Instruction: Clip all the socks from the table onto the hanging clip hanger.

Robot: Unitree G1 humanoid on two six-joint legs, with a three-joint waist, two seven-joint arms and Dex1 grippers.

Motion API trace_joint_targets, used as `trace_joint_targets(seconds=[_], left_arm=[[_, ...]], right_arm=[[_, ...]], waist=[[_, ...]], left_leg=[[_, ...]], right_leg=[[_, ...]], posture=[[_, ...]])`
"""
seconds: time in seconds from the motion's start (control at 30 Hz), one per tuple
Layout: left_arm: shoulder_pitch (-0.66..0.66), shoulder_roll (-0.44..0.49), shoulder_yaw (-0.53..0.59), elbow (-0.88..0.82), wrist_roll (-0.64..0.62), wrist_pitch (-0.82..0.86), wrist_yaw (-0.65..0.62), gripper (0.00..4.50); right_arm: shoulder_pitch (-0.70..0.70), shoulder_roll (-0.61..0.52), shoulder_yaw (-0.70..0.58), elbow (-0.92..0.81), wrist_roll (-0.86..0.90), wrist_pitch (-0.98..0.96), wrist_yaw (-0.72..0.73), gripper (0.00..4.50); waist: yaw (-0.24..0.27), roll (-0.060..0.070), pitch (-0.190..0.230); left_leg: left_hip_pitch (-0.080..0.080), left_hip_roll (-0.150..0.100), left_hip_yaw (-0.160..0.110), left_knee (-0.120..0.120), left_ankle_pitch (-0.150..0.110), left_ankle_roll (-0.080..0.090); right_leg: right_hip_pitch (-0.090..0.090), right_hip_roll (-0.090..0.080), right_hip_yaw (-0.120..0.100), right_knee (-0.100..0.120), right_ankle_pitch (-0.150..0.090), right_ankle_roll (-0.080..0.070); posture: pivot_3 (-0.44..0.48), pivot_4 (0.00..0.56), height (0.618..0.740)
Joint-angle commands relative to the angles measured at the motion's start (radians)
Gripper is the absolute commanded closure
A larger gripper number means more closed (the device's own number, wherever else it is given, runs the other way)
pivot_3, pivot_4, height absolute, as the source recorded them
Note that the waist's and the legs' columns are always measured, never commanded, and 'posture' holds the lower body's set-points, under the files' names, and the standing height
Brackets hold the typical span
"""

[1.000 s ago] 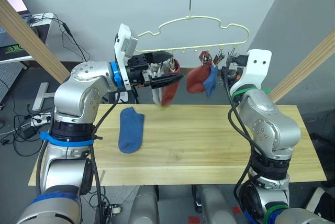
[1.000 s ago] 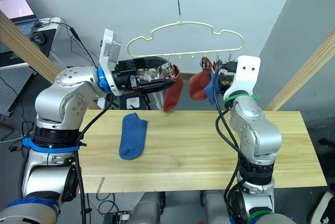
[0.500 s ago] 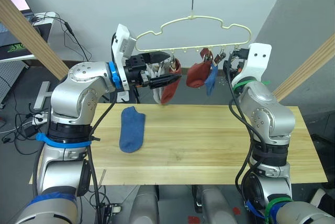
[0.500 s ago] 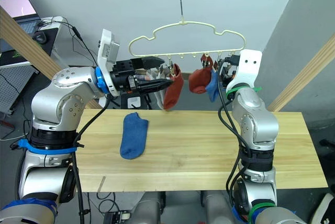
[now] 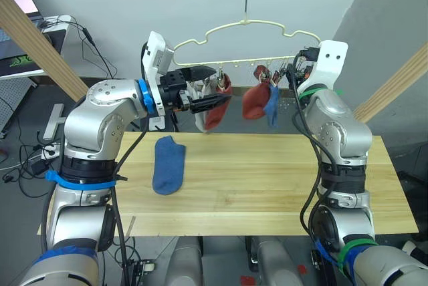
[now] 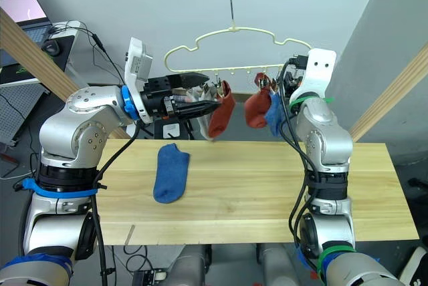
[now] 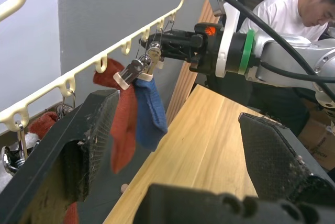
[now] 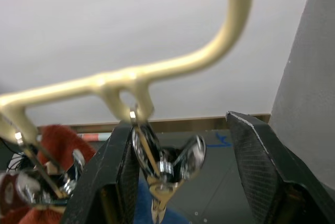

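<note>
The pale yellow clip hanger hangs over the table. Clipped to it are a light grey sock and a red sock at its left, then another red sock and a blue sock. One blue sock lies flat on the table's left half. My left gripper is open beside the left hanging socks, holding nothing. My right gripper is open at the hanger's right end, its fingers either side of a silver clip.
Slanted wooden frame poles stand at the left and right. A desk with a laptop and cables sits behind on the left. A person in a white shirt sits beyond the table's right side.
My right arm has brought its gripper to the hanger's right end clip. The red and blue hanging socks have swung slightly. My left arm has stayed put.
</note>
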Motion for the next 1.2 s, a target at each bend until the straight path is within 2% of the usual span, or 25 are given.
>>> trace_joint_targets(seconds=[0.03, 0.17, 0.3, 0.87, 1.2], left_arm=[[0.003, 0.012, 0.017, -0.044, -0.007, -0.006, 0.01, 0.34], [0.009, 0.012, 0.015, -0.049, -0.008, -0.006, 0.016, 0.34], [0.008, 0.011, 0.014, -0.048, -0.009, -0.005, 0.019, 0.3], [0.012, 0.0, 0.01, -0.056, -0.009, -0.008, 0.039, 0.3], [0.016, -0.012, 0.003, -0.052, -0.007, -0.014, 0.043, 0.3]], right_arm=[[-0.036, 0.004, -0.008, -0.011, 0.0, -0.036, -0.002, 1.91], [-0.046, 0.006, -0.005, 0.002, -0.001, -0.043, -0.001, 1.91], [-0.046, 0.005, -0.004, 0.003, -0.003, -0.038, -0.003, 2.74], [-0.054, 0.008, -0.011, 0.014, -0.004, -0.005, -0.021, 2.74], [-0.033, 0.043, -0.006, -0.075, 0.006, 0.085, -0.052, 2.74]], waist=[[0.0, 0.0, 0.0], [0.001, 0.0, 0.0], [0.003, 0.0, 0.0], [0.003, 0.0, 0.0], [0.002, 0.0, 0.0]], left_leg=[[0.0, 0.0, 0.0, 0.0, 0.0, 0.0], [0.0, 0.0, 0.0, 0.0, 0.0, 0.0], [0.0, 0.0, 0.0, 0.0, 0.0, 0.0], [0.0, 0.0, 0.0, 0.0, 0.0, 0.0], [0.0, 0.0, 0.0, 0.0, 0.0, 0.0]], right_leg=[[0.0, 0.0, 0.0, 0.0, 0.0, 0.0], [0.0, 0.0, 0.0, 0.0, 0.0, 0.0], [0.0, 0.0, 0.0, 0.0, 0.0, 0.0], [0.0, 0.0, 0.0, 0.0, 0.0, 0.0], [0.0, 0.0, 0.0, 0.0, 0.0, 0.0]], posture=[[0.116, 0.258, 0.74], [0.117, 0.259, 0.74], [0.116, 0.259, 0.74], [0.118, 0.256, 0.74], [0.101, 0.26, 0.74]])
